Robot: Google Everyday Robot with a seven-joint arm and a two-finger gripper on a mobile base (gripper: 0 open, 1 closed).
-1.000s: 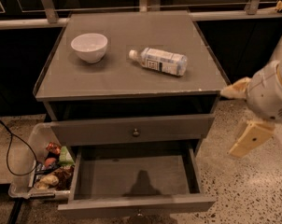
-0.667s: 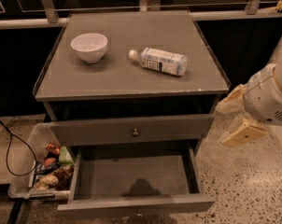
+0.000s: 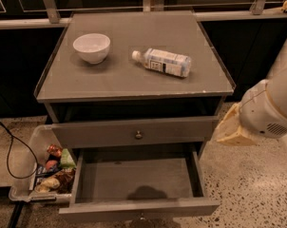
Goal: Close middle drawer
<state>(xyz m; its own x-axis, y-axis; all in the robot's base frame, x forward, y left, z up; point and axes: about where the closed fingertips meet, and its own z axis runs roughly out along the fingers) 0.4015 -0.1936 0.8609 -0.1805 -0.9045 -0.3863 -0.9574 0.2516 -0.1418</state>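
Note:
The middle drawer (image 3: 138, 180) is pulled far out at the bottom of the grey cabinet. Its shallow grey inside is bare, and its slim front panel (image 3: 110, 210) is near the lower edge of the view, with the knob (image 3: 141, 217) just showing. My gripper (image 3: 229, 129) is cream-coloured on a white arm (image 3: 272, 106). It hangs to the right of the cabinet, level with the taller drawer front above, and is apart from the open drawer. It holds nothing that I can see.
A taller drawer front with a round knob (image 3: 138, 135) sits above the open drawer. On the cabinet top (image 3: 110, 82) stand a white bowl (image 3: 91, 47) and a lying plastic bottle (image 3: 162, 61). A clear bin of snacks (image 3: 51, 170) and a black cable (image 3: 10, 151) lie left on the floor.
My gripper has moved down a little beside the cabinet's right side. The open drawer has not moved.

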